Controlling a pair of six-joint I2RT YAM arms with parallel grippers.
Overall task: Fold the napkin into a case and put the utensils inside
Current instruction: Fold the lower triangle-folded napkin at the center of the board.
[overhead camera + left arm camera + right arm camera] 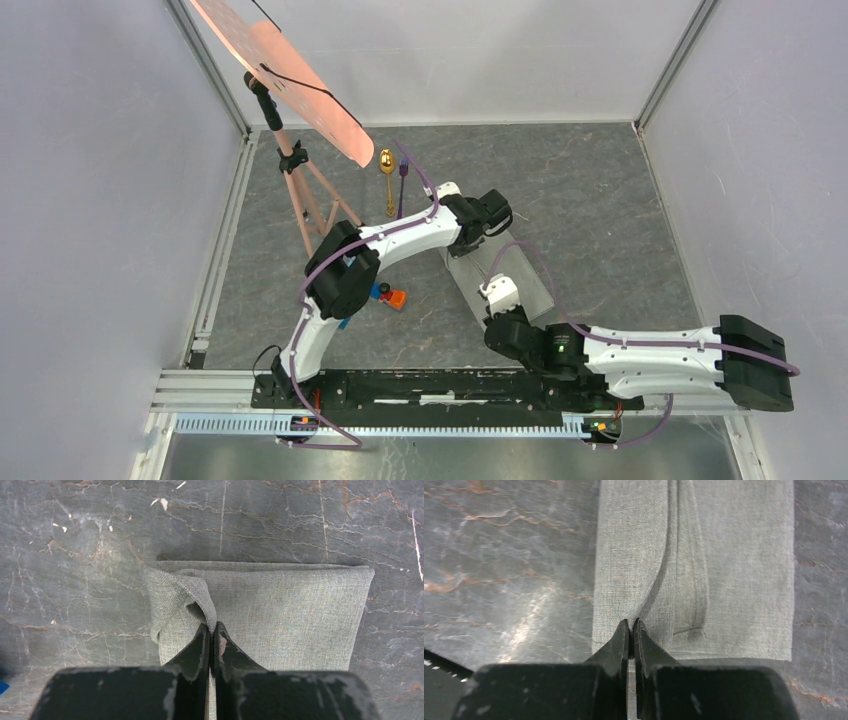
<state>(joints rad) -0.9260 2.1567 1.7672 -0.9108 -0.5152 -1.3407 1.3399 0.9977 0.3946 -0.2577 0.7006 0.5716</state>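
The grey-green napkin [530, 285] lies folded into a broad strip on the marble table, between the two arms. My left gripper [478, 240] is at its far end and is shut on a raised fold of the cloth [212, 629]; the napkin [295, 610] spreads flat beyond it. My right gripper [496, 292] is at the near end and is shut on a lifted ridge of the napkin [744, 565] near its edge [631, 624]. The gold spoon [387, 166] and the purple fork [403, 186] lie side by side at the back of the table, apart from the cloth.
A tripod [303, 190] carrying a tilted pink board [290, 70] stands at the back left, close to the utensils. Colourful toy blocks [391, 296] lie beside the left arm's elbow. Grey walls enclose the table.
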